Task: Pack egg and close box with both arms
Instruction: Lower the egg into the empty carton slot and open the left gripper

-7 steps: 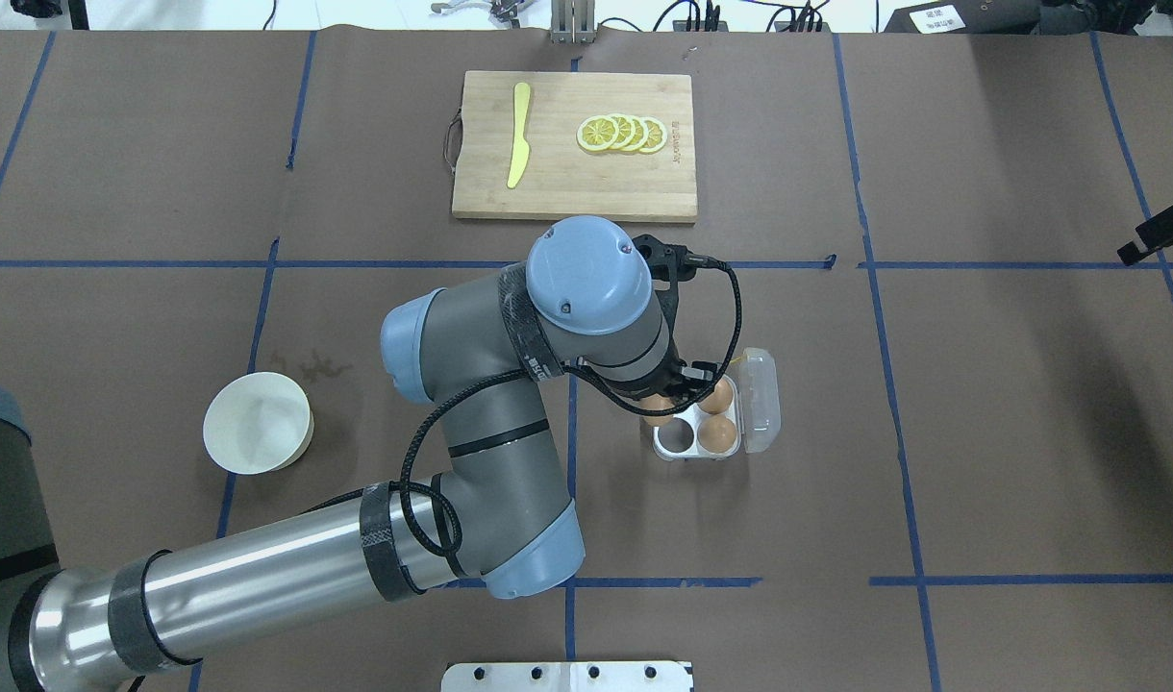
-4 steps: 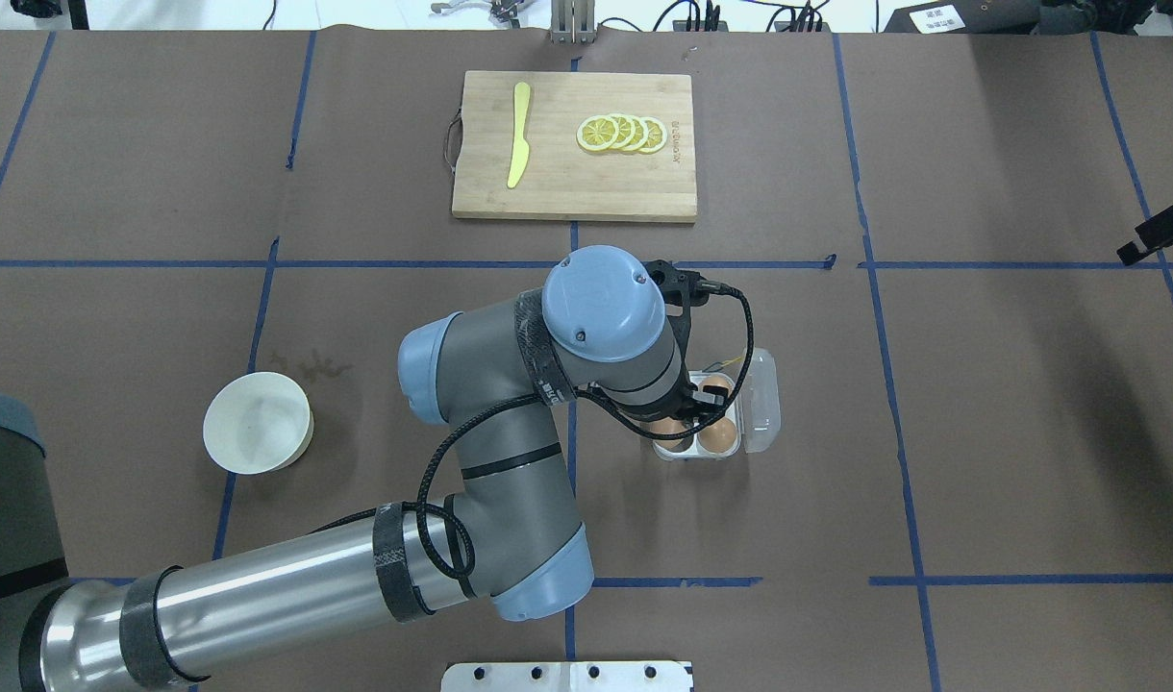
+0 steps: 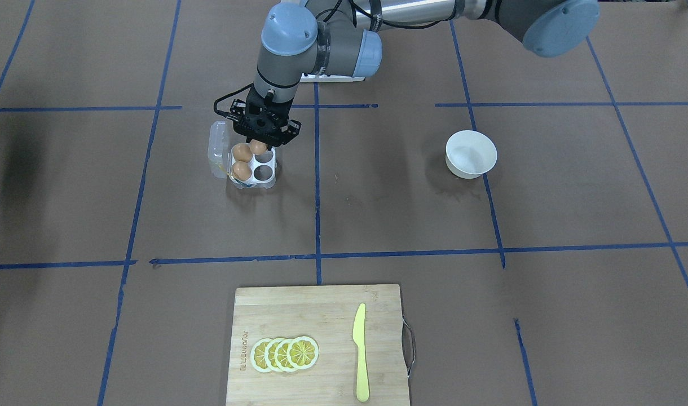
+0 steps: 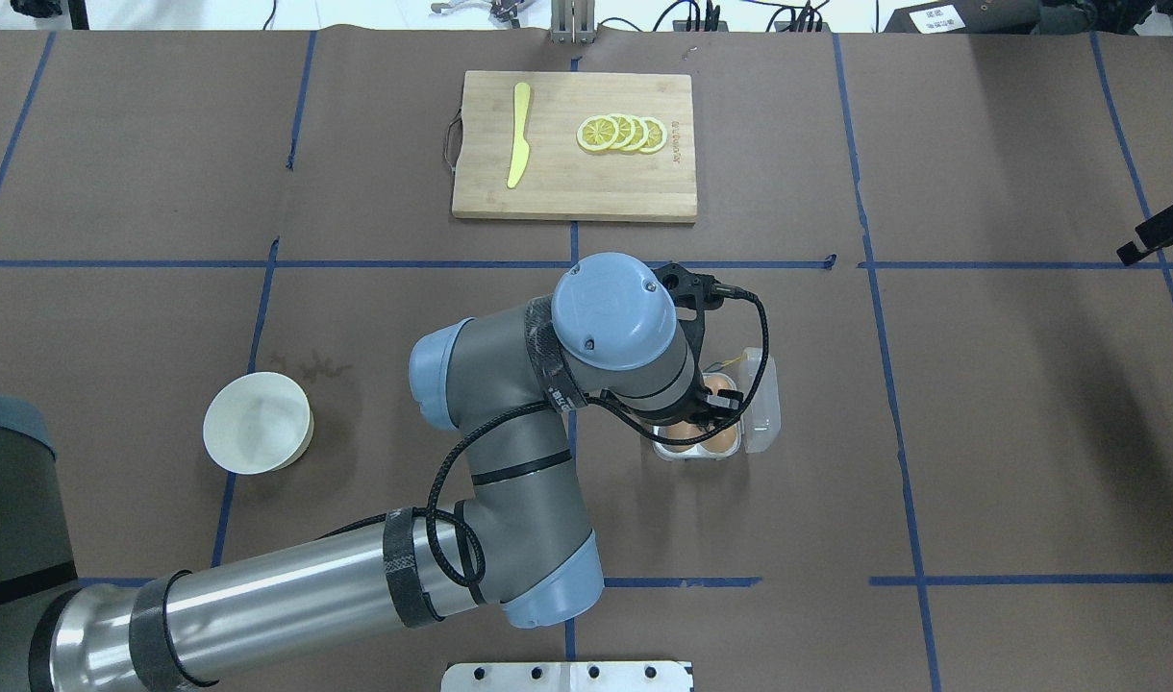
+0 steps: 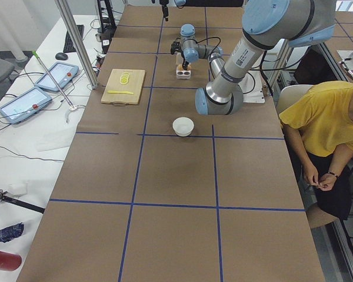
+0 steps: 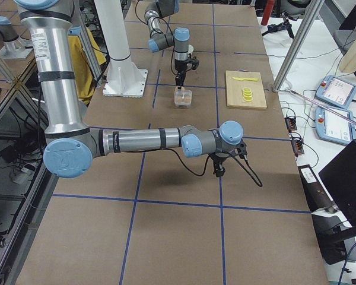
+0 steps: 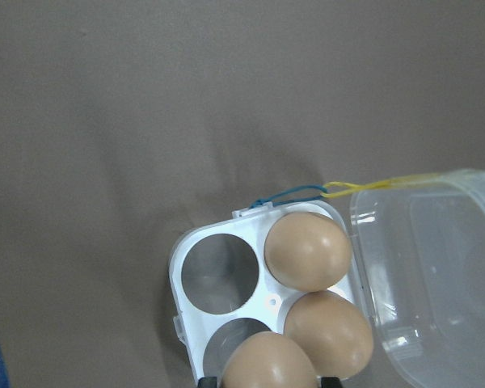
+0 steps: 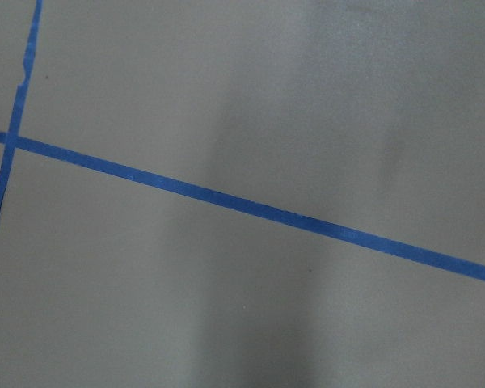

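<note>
The clear box (image 3: 269, 181) stands on the table with its lid (image 3: 216, 148) open flat to the side. Two light-brown eggs (image 3: 242, 153) (image 3: 242, 170) sit in the cups beside the lid. The other two cups (image 7: 221, 265) are empty. My left gripper (image 3: 259, 141) is shut on a third egg (image 7: 267, 362) and holds it just above the empty cup nearest the robot. In the overhead view the wrist covers most of the box (image 4: 752, 437). My right gripper (image 6: 218, 173) hangs over bare table far to the right; I cannot tell whether it is open.
A white bowl (image 4: 258, 423) stands to the left of the left arm. A wooden cutting board (image 4: 574, 183) with lemon slices (image 4: 622, 134) and a yellow knife (image 4: 519, 135) lies at the far side. A seated person (image 5: 326, 126) shows in the left side view.
My left arm has moved right and toward the robot with the egg, from over the far empty cup to over the near empty cup. The box has not moved.
</note>
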You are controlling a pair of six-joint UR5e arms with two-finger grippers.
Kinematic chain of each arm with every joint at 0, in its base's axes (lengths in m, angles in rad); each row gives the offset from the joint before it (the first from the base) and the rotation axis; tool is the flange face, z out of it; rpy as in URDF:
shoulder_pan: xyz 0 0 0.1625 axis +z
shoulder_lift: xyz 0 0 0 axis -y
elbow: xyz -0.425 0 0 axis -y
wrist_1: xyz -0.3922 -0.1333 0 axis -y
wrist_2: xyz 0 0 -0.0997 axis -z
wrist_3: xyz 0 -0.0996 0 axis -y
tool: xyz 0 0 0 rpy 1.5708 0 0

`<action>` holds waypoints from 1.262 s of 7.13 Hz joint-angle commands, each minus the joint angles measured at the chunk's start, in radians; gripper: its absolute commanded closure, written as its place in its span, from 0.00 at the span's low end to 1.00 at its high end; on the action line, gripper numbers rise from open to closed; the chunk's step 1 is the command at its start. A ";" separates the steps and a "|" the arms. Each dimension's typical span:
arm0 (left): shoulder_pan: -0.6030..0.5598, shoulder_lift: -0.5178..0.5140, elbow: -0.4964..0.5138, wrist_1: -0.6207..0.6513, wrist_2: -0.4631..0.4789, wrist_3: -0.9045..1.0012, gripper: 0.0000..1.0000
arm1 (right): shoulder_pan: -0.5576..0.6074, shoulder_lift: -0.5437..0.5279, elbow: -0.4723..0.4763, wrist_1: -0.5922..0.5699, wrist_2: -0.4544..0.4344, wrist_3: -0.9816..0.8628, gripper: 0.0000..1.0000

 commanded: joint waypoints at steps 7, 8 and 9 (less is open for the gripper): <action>-0.001 -0.003 0.020 -0.001 0.026 0.009 0.05 | 0.000 -0.002 -0.003 0.000 0.000 0.000 0.00; -0.003 -0.003 0.020 -0.001 0.026 0.010 0.05 | 0.000 -0.002 0.000 0.000 0.002 0.000 0.00; -0.018 0.000 0.016 0.004 0.026 0.013 0.05 | -0.002 0.000 0.006 0.002 0.024 0.032 0.00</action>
